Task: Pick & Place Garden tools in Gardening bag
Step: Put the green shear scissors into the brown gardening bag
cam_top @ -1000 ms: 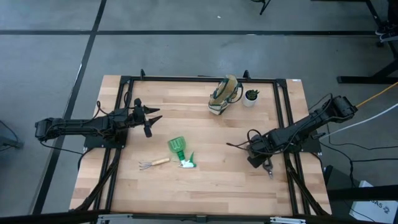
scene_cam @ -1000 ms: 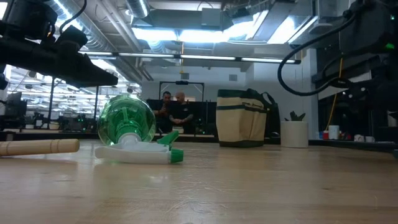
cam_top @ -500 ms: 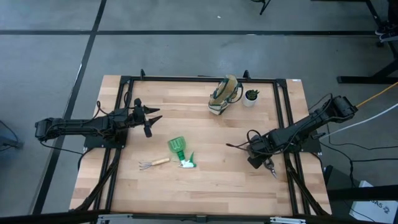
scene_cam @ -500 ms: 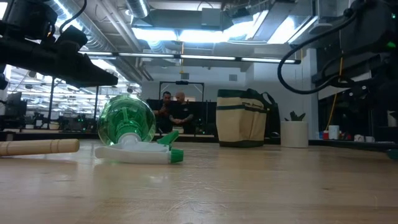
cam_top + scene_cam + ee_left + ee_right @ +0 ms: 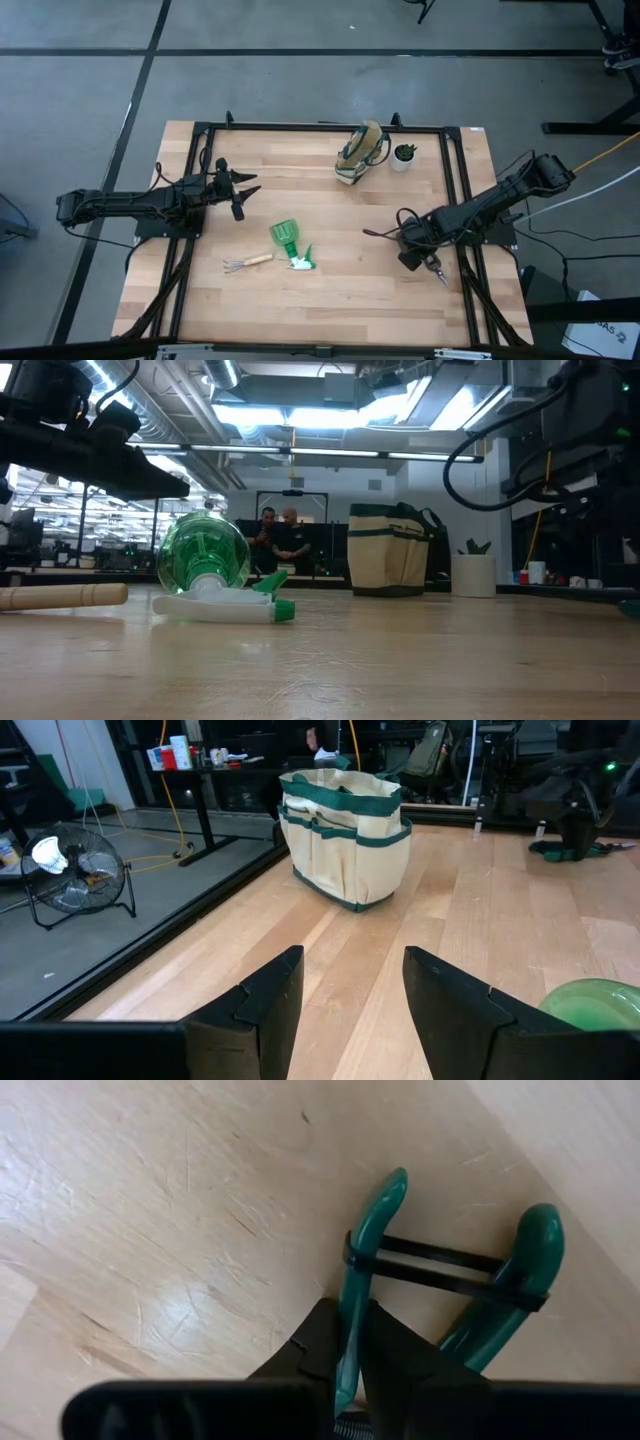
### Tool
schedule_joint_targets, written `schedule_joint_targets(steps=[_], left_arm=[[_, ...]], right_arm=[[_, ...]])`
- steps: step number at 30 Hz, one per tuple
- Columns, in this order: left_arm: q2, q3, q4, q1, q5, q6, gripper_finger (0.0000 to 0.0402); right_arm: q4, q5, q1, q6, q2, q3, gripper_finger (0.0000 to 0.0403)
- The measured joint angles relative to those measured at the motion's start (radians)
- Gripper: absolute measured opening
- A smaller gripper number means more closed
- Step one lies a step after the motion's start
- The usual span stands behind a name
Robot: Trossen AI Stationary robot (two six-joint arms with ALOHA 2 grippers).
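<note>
The right gripper (image 5: 348, 1370), near the wooden table's (image 5: 330, 290) right edge, is pinching one teal handle of the dark pruning shears (image 5: 440, 1285), ready for lifting; the left gripper (image 5: 345, 995) is waiting, fingers apart.

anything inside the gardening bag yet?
Gardening bag stands upright; its mouth shows only fabric and green trim, no tool poking out. The bottom is hidden by its walls. Shears are in the right claw.

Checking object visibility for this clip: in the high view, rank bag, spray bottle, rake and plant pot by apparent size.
1. Bag, largest.
2. Spray bottle, then rake; the rake is thinner.
3. Plant pot, smallest.
</note>
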State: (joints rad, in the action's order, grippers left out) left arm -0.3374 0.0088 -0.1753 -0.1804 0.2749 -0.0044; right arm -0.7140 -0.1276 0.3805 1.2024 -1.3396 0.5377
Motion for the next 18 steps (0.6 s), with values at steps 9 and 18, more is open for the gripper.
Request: schedule_joint_targets(steps=[9,18], left_arm=[[0.000,0.000,0.000,0.000,0.000,0.000,0.0169],[0.000,0.000,0.000,0.000,0.000,0.000,0.0169]], right_arm=[[0.024,-0.038,-0.074,-0.091,-0.001,-0.001,0.0027],[0.054,-0.031,-0.122,-0.162,-0.004,0.012,0.0026]])
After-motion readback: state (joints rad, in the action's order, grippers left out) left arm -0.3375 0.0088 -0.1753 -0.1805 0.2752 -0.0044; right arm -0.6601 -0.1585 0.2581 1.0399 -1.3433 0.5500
